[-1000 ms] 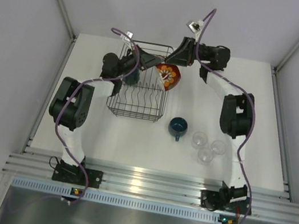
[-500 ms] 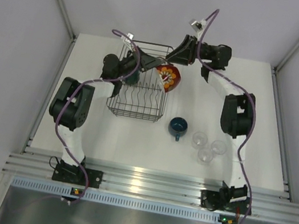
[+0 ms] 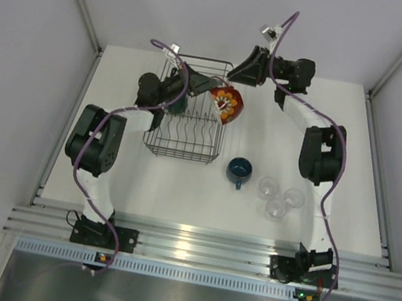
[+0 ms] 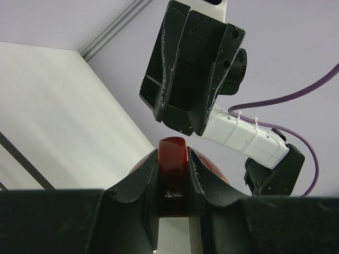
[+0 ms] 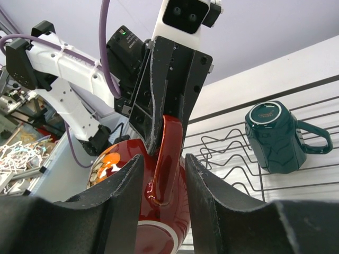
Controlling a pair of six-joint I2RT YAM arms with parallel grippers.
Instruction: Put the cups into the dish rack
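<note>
The left gripper [image 4: 174,160] was clamped on the handle [image 4: 173,151] of the red cup [image 3: 227,105], its fingers pinching the strap of the handle from both sides. The cup hung at the far right corner of the rack [image 3: 185,153], about over the rim; whether it touched the wire could not be told. The right gripper [image 5: 163,159] stood with its jaws apart, a gap showing on each side of the same handle, so it gripped nothing. The step in hand looked like passing this cup between the grippers, with the right one about to close on the handle. Doing it well probably meant closing the right fingers on the handle before the left moved. The cup should then be carried inward past the rim and lowered between the prongs, mouth down if the wrist allowed. It needed to stay clear of the teal mug [image 5: 275,137], which already lay on the wires. A pinch on the handle alone lets a heavy cup swing, so a slow descent seemed wise, with release only once the wires bore it. The left arm rose from its base to a high elbow at the left of the table [image 3: 140,186], its forearm reaching across the rack's far end. The right arm stretched far, its wrist turned left toward the cup. The blue cup [image 3: 239,170] and three glasses [image 3: 278,198] waited right of the rack.
</note>
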